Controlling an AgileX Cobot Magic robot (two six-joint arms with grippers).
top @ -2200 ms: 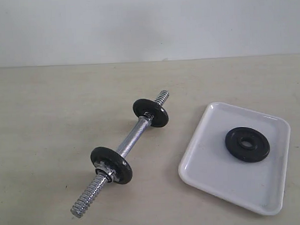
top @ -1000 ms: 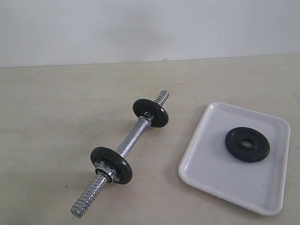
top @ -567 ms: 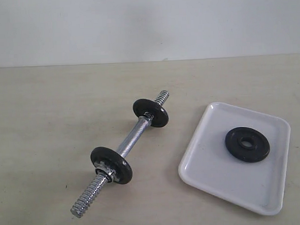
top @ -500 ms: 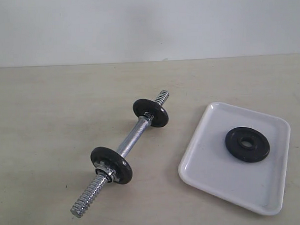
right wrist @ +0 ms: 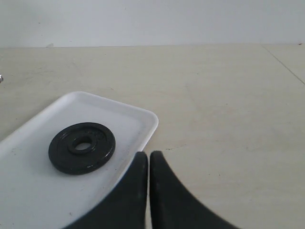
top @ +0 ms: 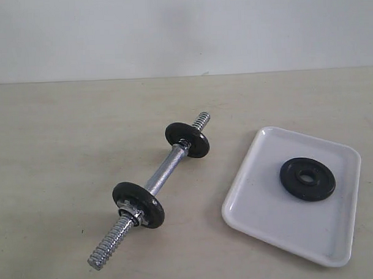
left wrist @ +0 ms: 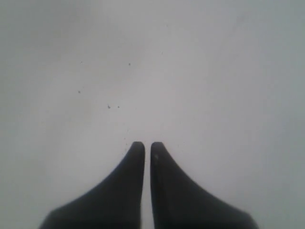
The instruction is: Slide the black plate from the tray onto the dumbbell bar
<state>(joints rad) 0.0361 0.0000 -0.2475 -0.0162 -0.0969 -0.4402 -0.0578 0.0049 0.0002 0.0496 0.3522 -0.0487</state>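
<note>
The black plate [top: 307,179] lies flat in the white tray [top: 262,204] on the right of the exterior view. It also shows in the right wrist view, the plate [right wrist: 82,148] on the tray [right wrist: 128,119]. The dumbbell bar [top: 163,174] lies diagonally left of the tray, carrying two black discs [top: 138,204] [top: 186,139]. Neither arm appears in the exterior view. My right gripper [right wrist: 148,155] is shut and empty, beside the tray's corner. My left gripper [left wrist: 144,145] is shut and empty and faces the plain pale wall.
A beige tabletop [top: 64,137] spreads around the bar and tray, with a pale wall [top: 182,29] behind. The bar's threaded ends [top: 109,245] [top: 201,121] stick out beyond the discs.
</note>
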